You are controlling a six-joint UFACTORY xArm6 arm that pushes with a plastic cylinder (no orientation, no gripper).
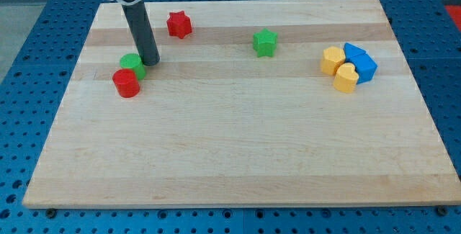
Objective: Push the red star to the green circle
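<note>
Red star (178, 24) up top, my tip (152, 63) upright, touching green circle's (132, 64) right edge, no jaws.

1 camera looks down obliquely from the board's (238, 155) near edge, taking in the whole board.

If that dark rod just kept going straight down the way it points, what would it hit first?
Only the wooden board. My tip already looks to be down at its surface, just right of the green circle, with nothing visible beneath it, though exact contact is hard to judge.
</note>
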